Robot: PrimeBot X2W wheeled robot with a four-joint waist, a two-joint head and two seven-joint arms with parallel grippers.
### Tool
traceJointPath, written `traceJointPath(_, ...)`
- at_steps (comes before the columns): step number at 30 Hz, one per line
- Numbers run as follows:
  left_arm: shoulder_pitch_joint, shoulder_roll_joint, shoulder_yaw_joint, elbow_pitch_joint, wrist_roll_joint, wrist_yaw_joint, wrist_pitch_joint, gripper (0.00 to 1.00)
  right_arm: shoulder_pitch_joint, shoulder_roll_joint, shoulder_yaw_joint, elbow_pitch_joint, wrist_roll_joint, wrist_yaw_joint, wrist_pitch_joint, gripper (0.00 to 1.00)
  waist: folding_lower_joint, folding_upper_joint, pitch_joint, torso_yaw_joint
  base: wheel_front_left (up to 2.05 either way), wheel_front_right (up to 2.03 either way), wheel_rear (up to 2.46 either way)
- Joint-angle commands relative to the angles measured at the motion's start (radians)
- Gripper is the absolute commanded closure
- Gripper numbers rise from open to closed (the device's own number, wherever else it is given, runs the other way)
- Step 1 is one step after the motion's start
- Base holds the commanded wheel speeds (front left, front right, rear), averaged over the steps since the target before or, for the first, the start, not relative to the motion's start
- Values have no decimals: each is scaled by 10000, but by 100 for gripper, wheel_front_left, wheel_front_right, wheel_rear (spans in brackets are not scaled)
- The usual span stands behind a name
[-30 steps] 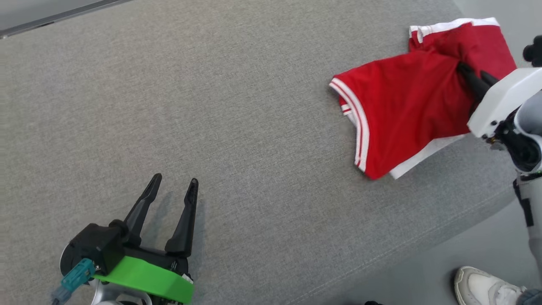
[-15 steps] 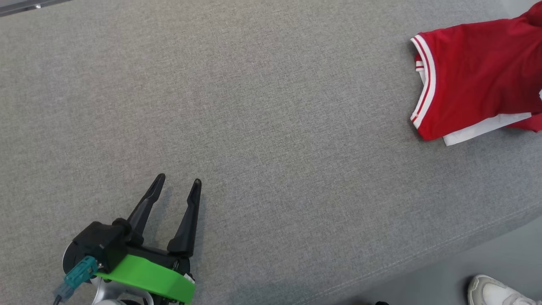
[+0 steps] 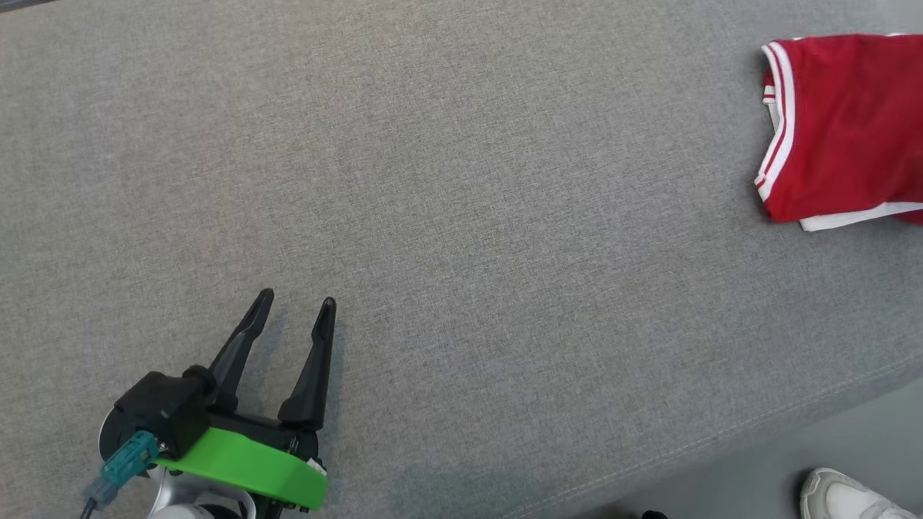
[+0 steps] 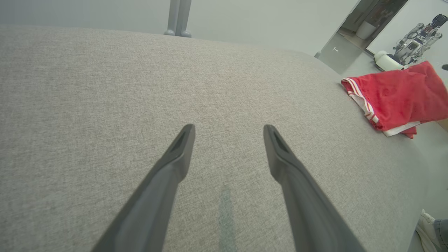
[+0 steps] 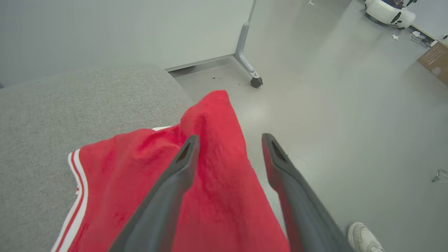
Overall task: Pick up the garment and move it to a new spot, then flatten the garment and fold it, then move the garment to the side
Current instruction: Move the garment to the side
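Note:
The garment [image 3: 844, 122] is red with white striped trim and lies bunched at the right end of the grey padded surface [image 3: 461, 180], running off the head view's right edge. In the left wrist view the garment [image 4: 395, 98] sits far to the right. My left gripper [image 3: 297, 298] is open over bare surface at the lower left, its fingers [image 4: 229, 127] spread with nothing between them. My right gripper [image 5: 231, 137] stands open over the garment [image 5: 210, 182], a raised red ridge of cloth lying between its fingers, close to the left one.
The surface's right edge drops to a grey floor [image 5: 350, 122] just past the garment. A person's white shoe [image 3: 844, 494] stands on the floor at the lower right. A wheeled stand leg [image 5: 246, 59] is beyond the surface's corner.
My right gripper has moved the garment, so it now sits farther right in the head view. My right gripper, shut on the garment a second ago, has left that view. The left gripper has stayed put.

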Motion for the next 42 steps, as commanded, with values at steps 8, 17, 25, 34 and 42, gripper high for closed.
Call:
traceJointPath(8, -27, -134, 94, 151, -133, 108, -286, 0, 176, 488, -423, 82, -1072, 0, -2269, 0, -1, 0, -238, 144, 0, 0, 0)
traceJointPath(17, 326, -297, 344, 676, -140, 237, -851, 0, 2199, 1126, 614, -2047, -505, 0, -3951, 0, -1, 0, -1324, 707, 0, 0, 0)
traceJointPath(25, 804, -219, 1156, 1495, -133, 399, -1271, 0, 4646, 2071, 1491, -4239, -455, -5, -4386, 0, -1, 0, -2298, 1669, 0, 0, 0)
traceJointPath(34, 1113, -405, 2136, 2849, 28, 74, -1401, 0, 6963, 3199, 1183, -5019, -1058, -5, -4848, 0, -1, 0, -3228, 3396, 0, 0, 0)
traceJointPath(42, 1616, -998, 3003, 3585, 607, -581, -1413, 0, 7724, 3826, 729, -4779, -2325, -7, -5534, 0, -1, 0, -3896, 3943, 0, 0, 0)
